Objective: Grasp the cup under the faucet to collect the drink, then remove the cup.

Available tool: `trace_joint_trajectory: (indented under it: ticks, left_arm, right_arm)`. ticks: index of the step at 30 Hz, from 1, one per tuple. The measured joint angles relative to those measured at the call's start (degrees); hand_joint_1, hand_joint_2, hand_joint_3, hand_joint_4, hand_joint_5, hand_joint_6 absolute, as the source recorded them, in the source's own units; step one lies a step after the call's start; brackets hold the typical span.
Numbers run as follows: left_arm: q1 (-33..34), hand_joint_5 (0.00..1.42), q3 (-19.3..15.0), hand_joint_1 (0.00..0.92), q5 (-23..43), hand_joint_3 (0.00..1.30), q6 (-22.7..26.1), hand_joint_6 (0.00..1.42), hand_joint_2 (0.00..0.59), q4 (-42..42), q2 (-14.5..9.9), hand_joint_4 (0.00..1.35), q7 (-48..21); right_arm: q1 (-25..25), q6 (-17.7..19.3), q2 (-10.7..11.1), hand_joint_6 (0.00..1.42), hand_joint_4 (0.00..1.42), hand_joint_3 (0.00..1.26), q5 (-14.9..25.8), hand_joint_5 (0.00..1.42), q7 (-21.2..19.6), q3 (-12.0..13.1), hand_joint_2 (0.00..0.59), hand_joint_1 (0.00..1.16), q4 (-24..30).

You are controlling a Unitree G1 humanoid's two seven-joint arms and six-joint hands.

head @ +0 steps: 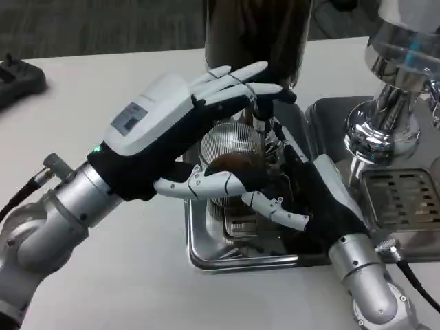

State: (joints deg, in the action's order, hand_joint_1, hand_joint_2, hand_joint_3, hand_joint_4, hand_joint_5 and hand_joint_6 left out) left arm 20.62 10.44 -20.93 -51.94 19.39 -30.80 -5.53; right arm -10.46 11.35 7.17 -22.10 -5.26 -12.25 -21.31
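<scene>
Drink collection is under way at a white table (pixel 137 82), where the robot's right hand (pixel 313 196) is open beside a ribbed clear cup (pixel 230 148) at its 4 o'clock side, fingers (pixel 285 213) spread and not yet closed on the glass. The cup stands on a steel drip tray (pixel 237 260) at the centre of the scene, directly beneath the faucet (pixel 262 122) of a dark drink dispenser (pixel 254 31) at 12 o'clock, and brown liquid fills its lower half. The left hand (pixel 155 127) reaches in from 8 o'clock, fingers extended toward the faucet above the cup and thumb low across the glass; whether it presses the tap or merely rests there cannot be told, and it appears to hold nothing. A chrome machine (pixel 385 117) stands at 3 o'clock and a black object (pixel 17 79) lies at 10 o'clock. By appearances the filling step is in hand. The next move calls for the left hand to come off the faucet, then a right-hand grasp and a level, steady withdrawal of the cup toward 6 o'clock, clearing the tray's rim without spilling.
</scene>
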Motion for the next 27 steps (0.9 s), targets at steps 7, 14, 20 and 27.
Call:
trace_joint_trajectory:
  ticks: [7,14,20,27]
  left_arm:
    - [-7.8,0.12,-8.8,0.0,4.1,0.12,-0.2,0.0,0.165,-4.1,0.4,0.0,3.4]
    - [-17.0,0.1,-17.2,0.0,8.7,0.1,2.9,0.0,0.17,-4.3,0.5,0.0,5.2]
    - [-23.5,0.07,-20.9,0.0,8.0,0.08,6.1,0.0,0.171,-3.2,1.3,0.0,7.3]
    - [-26.1,0.02,-20.6,0.0,2.3,0.06,9.8,0.0,0.179,1.8,1.6,0.0,10.0]
  right_arm:
    - [1.5,0.0,0.2,0.0,0.0,0.0,0.0,0.0,-0.4,0.3,0.198,0.55,1.4]
    - [1.9,0.0,0.0,0.0,0.0,0.0,0.0,0.0,-0.5,0.0,0.198,0.55,1.8]
    - [1.8,0.0,0.0,0.0,0.0,0.0,0.0,0.0,-0.3,-0.3,0.198,0.55,2.2]
    - [1.1,-1.7,-0.4,0.0,0.0,0.0,-0.5,0.0,-0.2,-0.4,0.198,0.55,2.5]
